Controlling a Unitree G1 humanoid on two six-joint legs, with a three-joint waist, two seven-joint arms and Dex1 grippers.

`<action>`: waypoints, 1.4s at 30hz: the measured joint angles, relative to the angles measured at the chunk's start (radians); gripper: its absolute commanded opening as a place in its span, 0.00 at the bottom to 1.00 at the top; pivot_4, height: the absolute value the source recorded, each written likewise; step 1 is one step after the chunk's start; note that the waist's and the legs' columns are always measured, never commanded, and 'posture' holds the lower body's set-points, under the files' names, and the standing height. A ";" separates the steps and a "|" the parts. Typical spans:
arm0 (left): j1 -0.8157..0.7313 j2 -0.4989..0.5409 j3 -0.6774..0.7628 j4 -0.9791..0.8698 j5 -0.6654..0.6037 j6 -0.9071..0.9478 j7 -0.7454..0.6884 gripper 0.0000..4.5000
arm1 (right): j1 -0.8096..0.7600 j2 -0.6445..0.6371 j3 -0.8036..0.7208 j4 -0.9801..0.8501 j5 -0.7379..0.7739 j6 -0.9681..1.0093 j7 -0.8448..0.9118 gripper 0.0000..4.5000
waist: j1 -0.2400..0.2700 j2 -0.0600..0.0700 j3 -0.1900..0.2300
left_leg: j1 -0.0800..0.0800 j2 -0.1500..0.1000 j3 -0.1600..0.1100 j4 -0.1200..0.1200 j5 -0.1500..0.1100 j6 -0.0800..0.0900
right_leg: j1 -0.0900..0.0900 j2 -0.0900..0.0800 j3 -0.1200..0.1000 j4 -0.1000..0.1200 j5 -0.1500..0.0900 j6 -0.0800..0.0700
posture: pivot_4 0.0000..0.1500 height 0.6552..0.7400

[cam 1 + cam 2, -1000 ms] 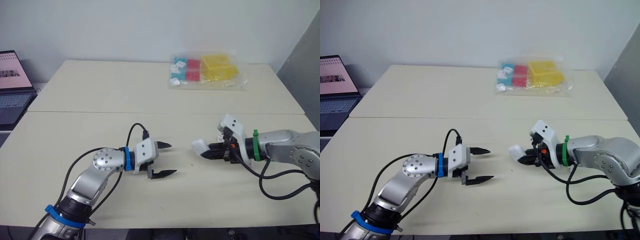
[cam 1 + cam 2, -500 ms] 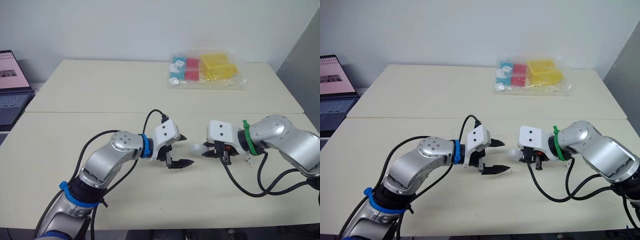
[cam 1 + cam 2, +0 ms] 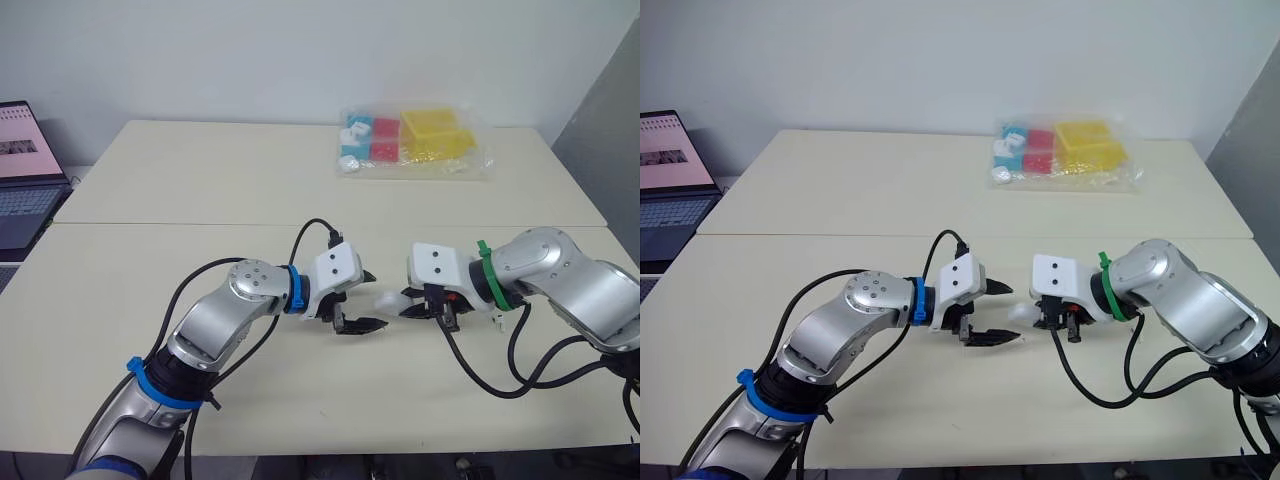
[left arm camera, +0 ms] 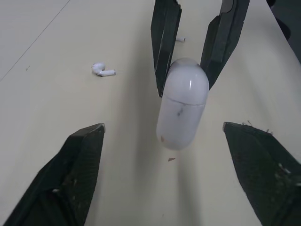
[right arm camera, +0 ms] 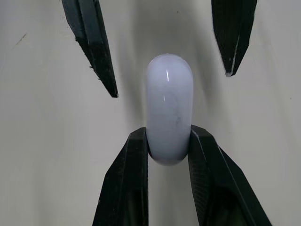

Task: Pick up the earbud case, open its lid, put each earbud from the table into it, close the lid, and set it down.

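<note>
White earbud case [image 5: 168,106], lid shut, seam line around its middle. Pinched at one end between the black fingers [image 5: 133,162] of the right gripper [image 3: 420,307], clenched on it. Held just above the table [image 3: 200,180], near the front middle, shadow underneath. Free end pointing toward the left gripper [image 3: 373,299], released, fingers spread wide to either side of that end, no contact. One white earbud [image 4: 103,70] lying on the table beside the right gripper; second small white piece [image 4: 180,40] further back, too small to tell. Far side: clear bag of coloured blocks [image 3: 412,140]. Left edge: open laptop [image 3: 25,170].
</note>
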 measured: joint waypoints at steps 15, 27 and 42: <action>0.001 -0.011 -0.015 0.001 0.025 -0.014 -0.027 0.18 | -0.004 0.028 -0.003 0.013 -0.028 0.012 0.035 0.17 | -0.001 0.000 0.000 | 0.004 0.000 0.000 0.001 0.000 0.000 | 0.000 0.000 0.000 0.008 -0.002 -0.003 | 1.00 1.00; 0.037 -0.021 -0.005 0.012 0.031 -0.020 -0.015 0.18 | 0.032 0.007 -0.092 0.001 -0.015 -0.002 0.066 0.86 | -0.001 0.000 0.000 | 0.004 0.000 0.000 0.001 0.000 0.000 | 0.000 0.000 0.000 0.008 -0.002 -0.003 | 1.00 1.00; 0.236 -0.176 0.220 0.107 -0.158 -0.202 -0.015 0.18 | 0.333 0.166 -0.416 -0.109 0.028 -0.301 -0.091 1.00 | -0.002 -0.001 0.000 | 0.007 0.000 0.000 0.001 0.000 0.000 | 0.002 0.000 0.000 0.010 -0.002 -0.003 | 1.00 1.00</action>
